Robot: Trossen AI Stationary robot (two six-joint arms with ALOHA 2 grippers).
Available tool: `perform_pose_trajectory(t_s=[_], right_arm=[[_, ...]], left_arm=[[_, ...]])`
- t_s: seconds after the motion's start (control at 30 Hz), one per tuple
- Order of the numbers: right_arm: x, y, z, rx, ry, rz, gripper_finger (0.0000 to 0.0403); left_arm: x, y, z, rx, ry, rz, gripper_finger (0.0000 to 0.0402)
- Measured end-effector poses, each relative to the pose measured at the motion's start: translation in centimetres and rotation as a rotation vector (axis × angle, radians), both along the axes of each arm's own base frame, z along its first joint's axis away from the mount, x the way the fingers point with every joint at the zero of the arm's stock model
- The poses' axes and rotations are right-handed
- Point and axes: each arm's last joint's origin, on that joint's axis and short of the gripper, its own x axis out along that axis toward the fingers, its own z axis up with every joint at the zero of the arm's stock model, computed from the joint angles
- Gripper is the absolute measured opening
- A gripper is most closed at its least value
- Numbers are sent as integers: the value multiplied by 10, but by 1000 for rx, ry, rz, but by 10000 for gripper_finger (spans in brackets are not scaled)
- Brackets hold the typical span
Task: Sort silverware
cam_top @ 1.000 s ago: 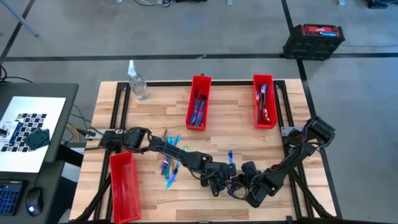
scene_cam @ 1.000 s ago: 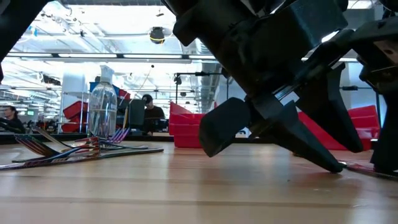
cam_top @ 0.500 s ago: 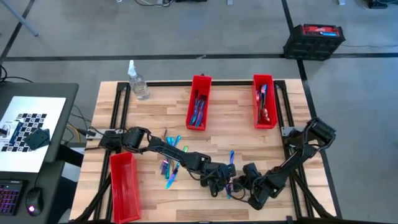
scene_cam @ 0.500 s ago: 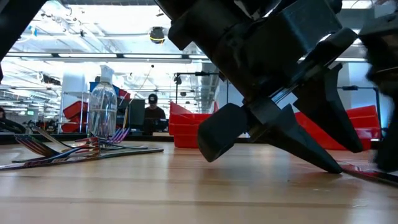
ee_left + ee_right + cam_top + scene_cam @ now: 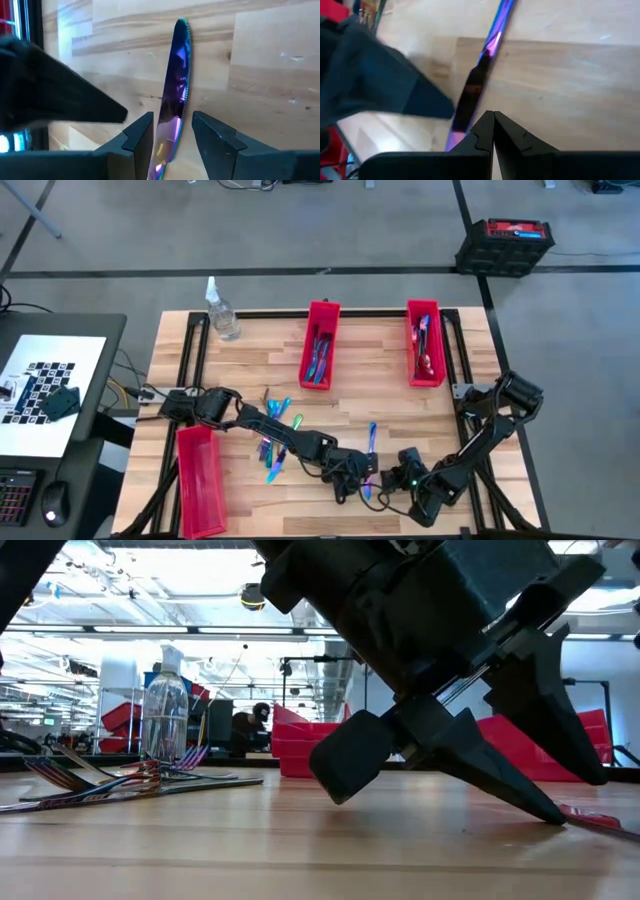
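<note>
Near the desk's (image 5: 400,395) front edge, below the two upper red bins (image 5: 319,345), an iridescent knife (image 5: 175,105) lies flat on the wood. To its left, the left hand (image 5: 172,137) straddles the blade, fingers spread on either side. To its right, the right hand (image 5: 493,131) rests with fingertips pressed together, empty.

floor (image 5: 330,230): grey concrete, black tape lines | ceiling strip lights (image 5: 150,635) | side desk (image 5: 60,380)

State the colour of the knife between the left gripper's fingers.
Iridescent purple-blue, teal-tipped metal knife; clearest in left wrist view.
</note>
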Motion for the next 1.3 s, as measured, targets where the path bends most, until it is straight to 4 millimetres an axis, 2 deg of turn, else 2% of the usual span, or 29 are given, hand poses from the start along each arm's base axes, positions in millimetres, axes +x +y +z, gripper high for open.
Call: perform_pose_trajectory(t_s=[0.37, 0.53, 0.7, 0.93, 1.3], right_arm=[[3, 3, -3, 33, -34, 1, 0], [10, 6, -11, 51, -54, -10, 0], [14, 3, -11, 64, -56, -25, 0], [18, 6, -9, 70, -63, 4, 0], [15, 18, -5, 82, -18, 57, 0]], left_arm=[[10, 25, -9, 8, -5, -19, 127], [9, 22, -9, 24, -12, -46, 127], [8, 16, -9, 23, -18, -47, 127], [9, 18, -10, 19, -16, -44, 127], [9, 21, -10, 4, -10, -33, 127]])
